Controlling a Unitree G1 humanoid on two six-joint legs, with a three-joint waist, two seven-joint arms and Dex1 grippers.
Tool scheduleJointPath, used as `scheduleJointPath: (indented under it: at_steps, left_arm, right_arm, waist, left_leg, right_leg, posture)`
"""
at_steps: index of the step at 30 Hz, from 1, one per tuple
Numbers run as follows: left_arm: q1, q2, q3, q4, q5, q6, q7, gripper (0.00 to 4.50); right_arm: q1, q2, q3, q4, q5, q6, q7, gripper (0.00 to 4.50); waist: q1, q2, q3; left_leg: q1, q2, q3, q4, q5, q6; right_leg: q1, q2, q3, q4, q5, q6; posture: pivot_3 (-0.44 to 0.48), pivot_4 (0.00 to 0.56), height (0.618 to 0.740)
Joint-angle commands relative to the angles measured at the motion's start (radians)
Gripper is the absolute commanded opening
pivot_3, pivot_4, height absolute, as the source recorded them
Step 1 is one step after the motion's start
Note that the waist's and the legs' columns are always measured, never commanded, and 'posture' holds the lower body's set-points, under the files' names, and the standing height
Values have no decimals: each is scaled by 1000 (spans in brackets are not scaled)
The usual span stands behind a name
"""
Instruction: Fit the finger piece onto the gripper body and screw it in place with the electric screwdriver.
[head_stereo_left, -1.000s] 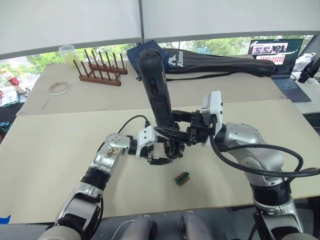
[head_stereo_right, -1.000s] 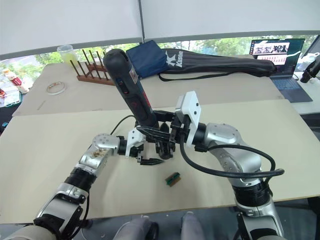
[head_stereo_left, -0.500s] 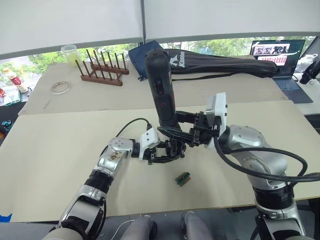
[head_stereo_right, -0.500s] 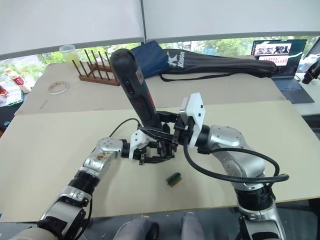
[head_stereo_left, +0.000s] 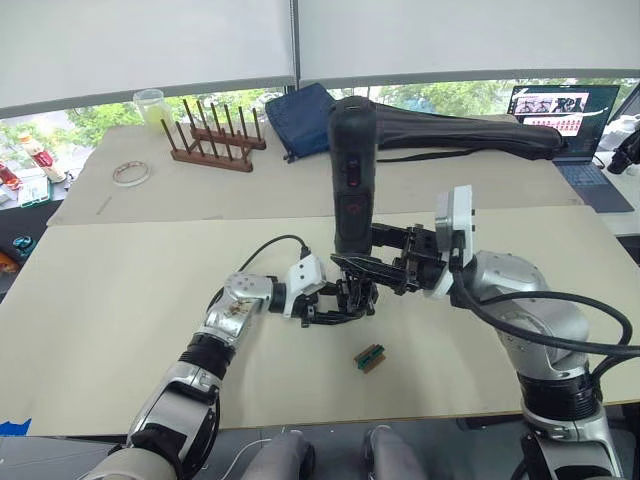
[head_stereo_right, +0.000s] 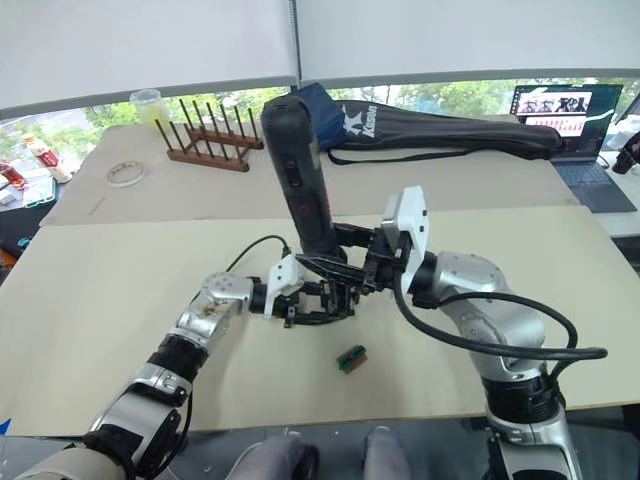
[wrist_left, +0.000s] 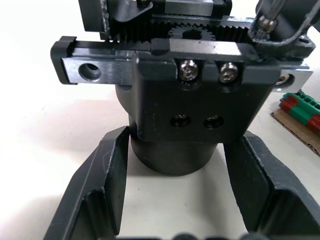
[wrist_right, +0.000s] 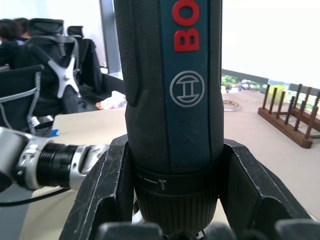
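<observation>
Left eye view, centre of frame: the left gripper (head_stereo_left: 338, 308) and the right gripper (head_stereo_left: 372, 270) meet over the tan table (head_stereo_left: 120, 290).
Left gripper: pinched on the gripper body (wrist_left: 192, 102), its two fingers (wrist_left: 107, 185) pressed against the round base on either side.
Right gripper: clamped around the electric screwdriver (head_stereo_left: 352, 175), which stands nearly upright, its butt reaching toward upper centre and its nose pointing down at the held part.
Gripper body, left wrist view: two screws sit in the upper row of the front plate; two darker holes lie below them, and I cannot tell whether those are filled.
Finger piece: not distinguishable from the body in these views.
Green block (head_stereo_left: 369, 356): lies on the table lower right of the grippers, apart from them.
Progress: judged to be in the screwing stage, with tool and part brought together; driving the fasteners home looks like what remains.
Risk: the bit tip is hidden, so alignment with a screw cannot be confirmed.
</observation>
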Motion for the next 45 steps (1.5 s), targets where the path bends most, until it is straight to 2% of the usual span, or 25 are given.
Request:
scheduleJointPath:
  at_steps: [1, 6, 15, 22, 41, 45]
  left_arm:
    - [-38, -8, 9, 5, 2, -8, 12, 2319]
    - [-47, -11, 11, 15, 3, -12, 8, 2319]
    - [-55, -12, 16, 19, 3, -9, 6, 2319]
    - [-52, -11, 19, 7, 0, -2, 7, 2319]
    - [-54, -4, 17, 9, -1, -4, -7, 2319]
    - [-48, -3, 13, 4, 2, -6, -8, 2319]
  right_arm:
    - [24, -30, 41, 50, -31, 6, 43, 1957]
    - [9, -38, 65, 95, -46, 29, 39, 1956]
    - [-1, -34, 69, 154, -55, 33, 3, 1955]
    - [34, -45, 43, 133, -43, 45, -39, 1950]
    - [77, -62, 49, 96, -82, 4, -44, 1948]
    - [43, -62, 32, 56, -88, -31, -49, 1948]
  waist:
    - [1, 0, 0]
    - [2, 0, 0]
    - [3, -1, -1]
    - [4, -1, -1]
    - [4, -2, -1]
    - [3, -2, -1]
  left_leg:
    - [1, 0, 0, 0, 0, 0]
    - [8, 1, -1, -2, -1, 1]
    - [10, 1, -1, -2, -1, 2]
    - [10, 1, -1, -2, -1, 2]
    - [11, 1, -1, -3, -2, 2]
    - [11, 1, 0, -3, -2, 2]
  right_leg:
    - [1, 0, 0, 0, 0, 0]
    - [10, 0, 0, -4, 0, 0]
    - [11, 0, 0, -4, 0, 0]
    - [11, 0, 0, -5, 0, 0]
    - [11, 0, 0, -5, 0, 0]
    - [11, 0, 0, -5, 0, 0]
  posture:
    - [0, 150, 740]
    - [0, 150, 740]
    - [0, 150, 740]
    - [0, 150, 740]
    - [0, 150, 740]
    - [0, 150, 740]
